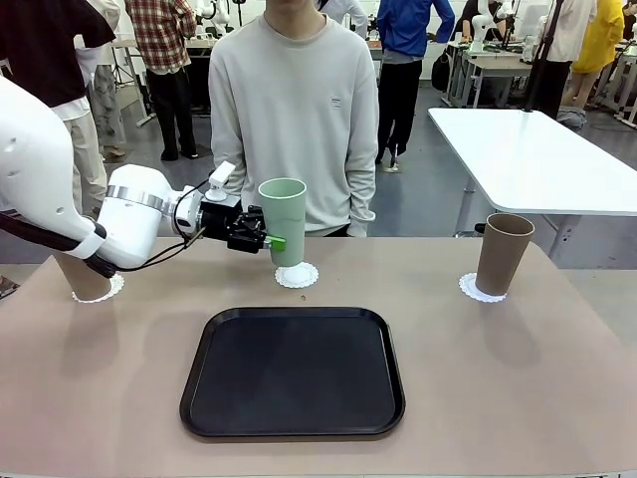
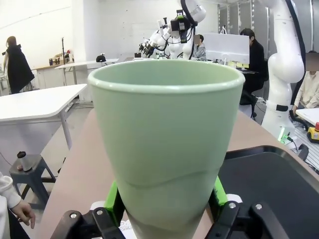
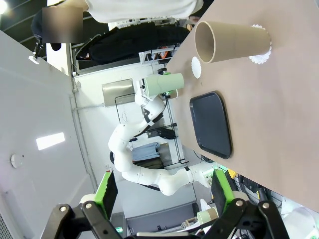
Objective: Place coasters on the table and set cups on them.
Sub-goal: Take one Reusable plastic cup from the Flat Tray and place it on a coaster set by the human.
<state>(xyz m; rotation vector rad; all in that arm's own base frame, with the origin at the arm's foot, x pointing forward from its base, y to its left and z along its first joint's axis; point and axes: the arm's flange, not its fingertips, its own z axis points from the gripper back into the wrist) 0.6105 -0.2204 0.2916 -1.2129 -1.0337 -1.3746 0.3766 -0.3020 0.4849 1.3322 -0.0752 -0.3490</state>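
My left gripper [image 1: 267, 240] is shut on the lower part of the mint green cup [image 1: 284, 218], holding it upright over the middle coaster [image 1: 297, 276]; I cannot tell whether the base touches it. In the left wrist view the cup [image 2: 167, 144] sits between the green pads [image 2: 115, 203]. A tan cup [image 1: 504, 253] stands on the right coaster [image 1: 478, 290]. Another tan cup [image 1: 82, 280] stands on the left coaster [image 1: 104, 289], partly hidden by my left arm. My right gripper [image 3: 163, 199] is open and holds nothing, well away from the tan cup [image 3: 232, 42].
A black tray [image 1: 294, 371] lies bare on the near middle of the beige table [image 1: 518, 378]. A person [image 1: 294, 119] stands at the far edge behind the green cup, with a hand [image 2: 20, 211] down by the side. A white table [image 1: 537, 159] stands at the back right.
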